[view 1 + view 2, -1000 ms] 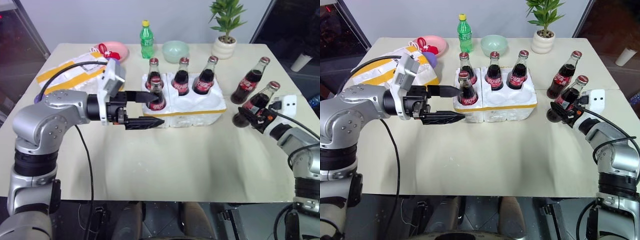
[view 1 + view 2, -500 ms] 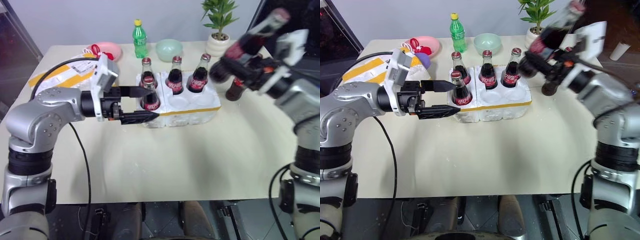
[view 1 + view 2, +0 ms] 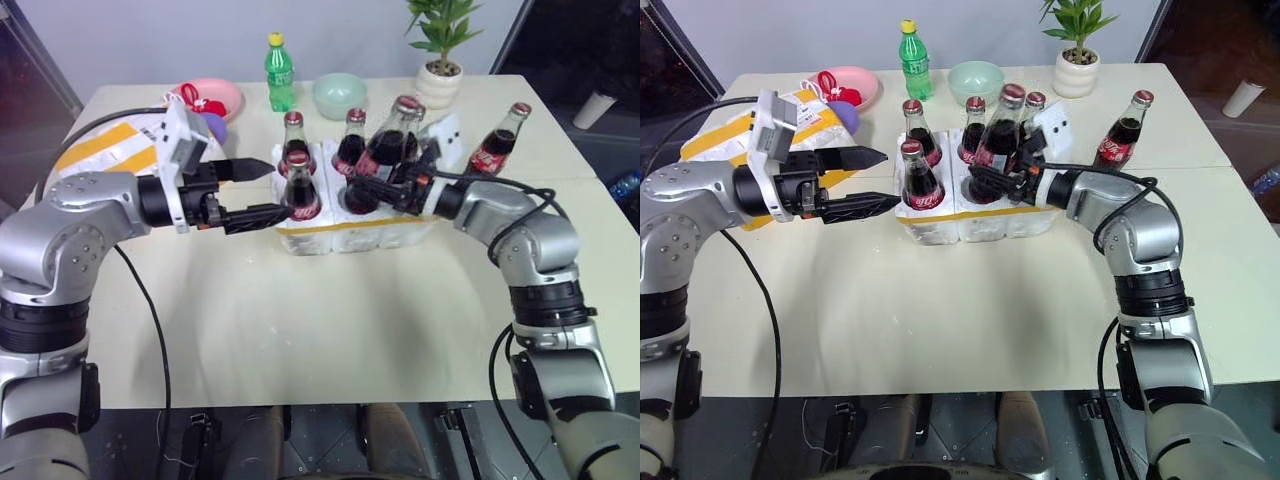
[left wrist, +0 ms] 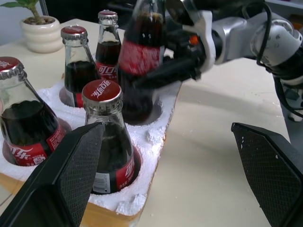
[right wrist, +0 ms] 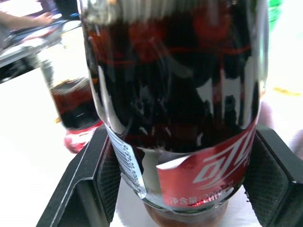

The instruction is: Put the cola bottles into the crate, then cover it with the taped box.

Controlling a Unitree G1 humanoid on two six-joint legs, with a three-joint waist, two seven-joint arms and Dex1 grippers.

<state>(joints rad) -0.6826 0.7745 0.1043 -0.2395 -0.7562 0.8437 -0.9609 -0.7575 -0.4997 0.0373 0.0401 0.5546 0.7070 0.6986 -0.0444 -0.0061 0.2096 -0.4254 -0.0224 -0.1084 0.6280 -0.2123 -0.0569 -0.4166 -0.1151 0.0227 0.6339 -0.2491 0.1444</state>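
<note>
Reaching in from the table's left edge, the left gripper (image 3: 268, 190) points level at the white styrofoam crate with bottle wells and a thin yellow tape band (image 3: 385, 228), fingers spread wide and holding nothing. Behind that arm, by the far left corner, lies the white foam box wrapped in wide yellow tape (image 3: 105, 150). The crate sits mid-table toward the far edge, with four small glass cola bottles (image 3: 300, 189) standing upright in its wells. The right gripper (image 3: 992, 182) is clamped on the lower body of a fifth cola bottle (image 3: 1000, 135): dark liquid, red label, long axis nearly upright, base just above an empty front well. That well lies straight below, so the right arm is best placed. A sixth bottle (image 3: 497, 144) stands on the table beyond the crate's right end.
</note>
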